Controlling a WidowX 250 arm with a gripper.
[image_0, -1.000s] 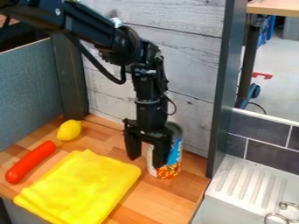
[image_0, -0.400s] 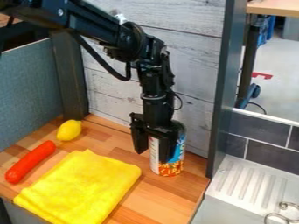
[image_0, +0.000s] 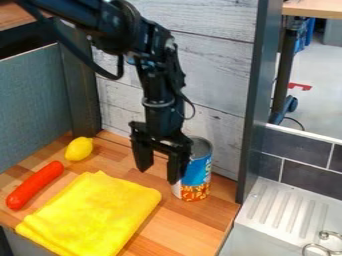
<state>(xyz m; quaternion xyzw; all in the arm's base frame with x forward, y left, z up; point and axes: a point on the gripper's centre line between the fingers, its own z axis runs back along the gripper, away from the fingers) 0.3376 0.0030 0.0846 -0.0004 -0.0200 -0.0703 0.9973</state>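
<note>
- Your fingers (image_0: 141, 155) are spread, pointing down, with nothing pinched between them.
- The can (image_0: 198, 172), blue, white and orange, stands upright on the desk (image_0: 170, 227), near its back right corner. One finger overlaps its left edge in view; you cannot tell whether they touch.
- The step looks like moving left, away from the can, without a grip. Gripping it would call for you to line up the opening so one finger sits on each side, then close; a sideways nudge could tip it.
- The desk is striped wood. A folded yellow cloth (image_0: 93, 215) lies at front, a red sausage (image_0: 35, 185) left of it, and a lemon (image_0: 79, 149) behind the sausage.
- Behind is a whitewashed plank wall (image_0: 214, 65); at left, a blue-grey panel (image_0: 33, 95).
- At right, beyond a dark post (image_0: 257, 100), are dark tiles (image_0: 304, 179) and a pale ridged drainboard (image_0: 284, 205).
</note>
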